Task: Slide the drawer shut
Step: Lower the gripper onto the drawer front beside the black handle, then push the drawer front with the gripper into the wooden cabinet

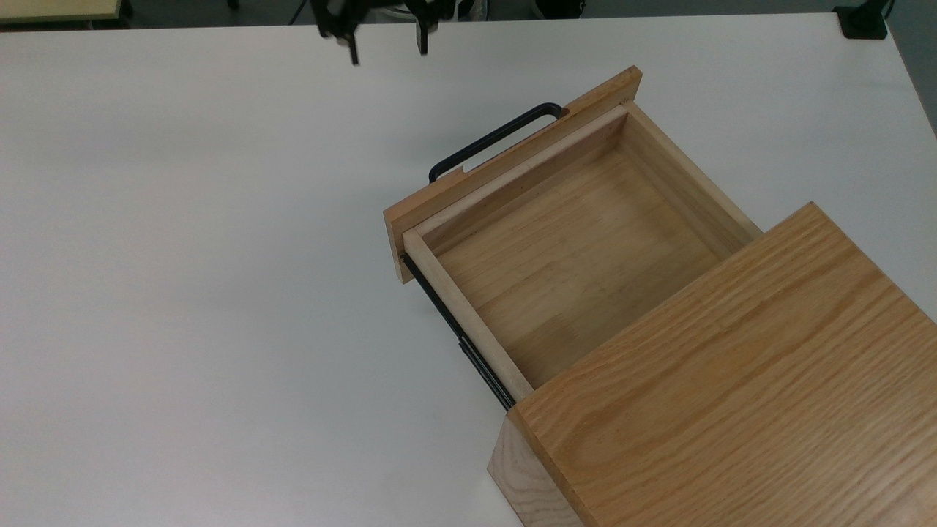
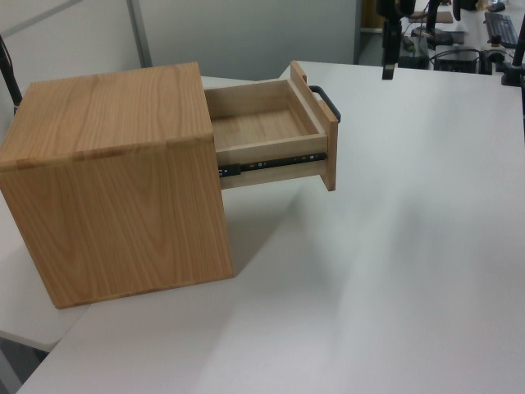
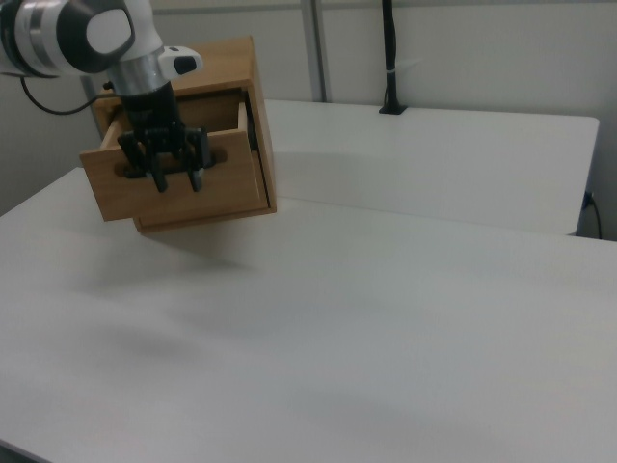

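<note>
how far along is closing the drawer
Nothing is done yet: the drawer stands pulled well out of the cabinet, its black side rail exposed. In hand: the end effector, fingers apart, hangs over the table, clear of the handle. Left: reach the front panel and slide it in.
</note>
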Robot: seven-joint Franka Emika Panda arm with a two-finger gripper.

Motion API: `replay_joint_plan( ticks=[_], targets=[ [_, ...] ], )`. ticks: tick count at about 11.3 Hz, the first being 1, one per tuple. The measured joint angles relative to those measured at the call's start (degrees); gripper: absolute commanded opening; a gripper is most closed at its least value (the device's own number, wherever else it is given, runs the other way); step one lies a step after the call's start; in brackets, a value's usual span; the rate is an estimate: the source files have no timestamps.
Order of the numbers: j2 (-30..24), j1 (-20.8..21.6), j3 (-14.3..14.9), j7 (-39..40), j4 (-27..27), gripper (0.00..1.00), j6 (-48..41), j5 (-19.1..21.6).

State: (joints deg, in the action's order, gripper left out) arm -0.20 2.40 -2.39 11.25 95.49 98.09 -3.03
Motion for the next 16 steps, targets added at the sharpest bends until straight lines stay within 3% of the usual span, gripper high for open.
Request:
replay_joint_plan(
  ticks=[2, 6, 11, 16],
  targets=[
    [2.70, 1.95, -0.49, 0.00, -0.01, 0.11, 4.67, 0.00],
    [6.31, 5.03, -0.61, -3.85, -0.11, 0.04, 11.79, 0.27],
    [10.14, 6.97, -0.61, -24.79, -0.96, 0.04, 24.00, 0.43],
    [17.28, 8.82, -0.62, -42.48, -9.58, 0.02, 29.11, 0.32]
  ],
)
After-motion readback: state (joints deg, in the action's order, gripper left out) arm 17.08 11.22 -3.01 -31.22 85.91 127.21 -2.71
